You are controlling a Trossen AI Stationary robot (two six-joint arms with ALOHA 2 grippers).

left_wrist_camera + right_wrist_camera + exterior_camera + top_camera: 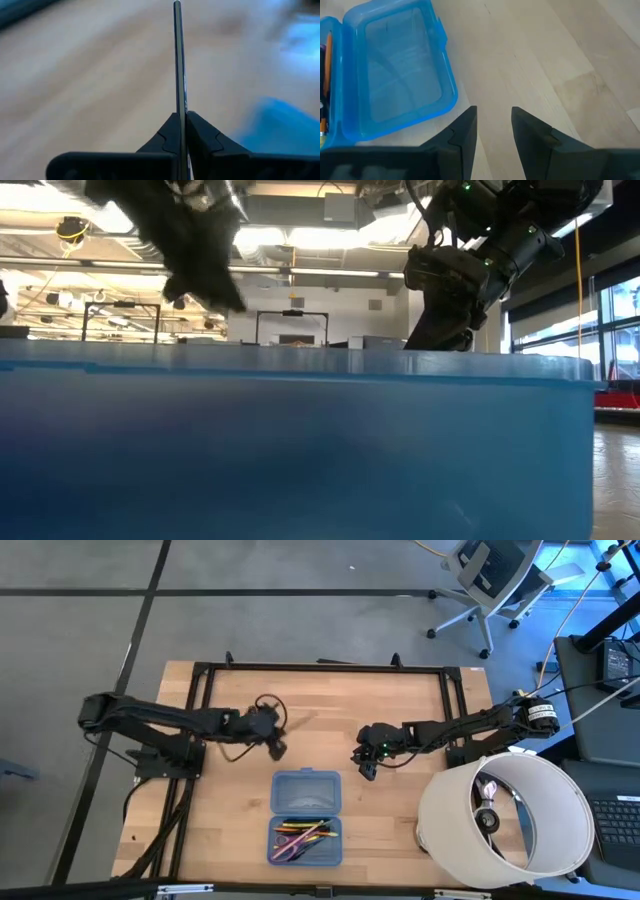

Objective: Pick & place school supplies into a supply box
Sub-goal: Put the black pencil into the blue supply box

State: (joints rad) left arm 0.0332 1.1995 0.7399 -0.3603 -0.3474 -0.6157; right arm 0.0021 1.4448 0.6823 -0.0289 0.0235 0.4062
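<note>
Even, bright light falls on the worktop (400,810) from overhead, casting soft shadows. Ceiling strip lights glare at twelve o'clock in the low view. The left wrist view is heavily blurred.

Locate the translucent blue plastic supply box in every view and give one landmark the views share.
High view: translucent blue plastic supply box lies open, bottom centre.
Low view: its blue wall fills the lower picture.
Left wrist view: blurred blue patch at right edge.
Right wrist view: empty half, upper left.
Shared landmark: light wooden tabletop.
</note>
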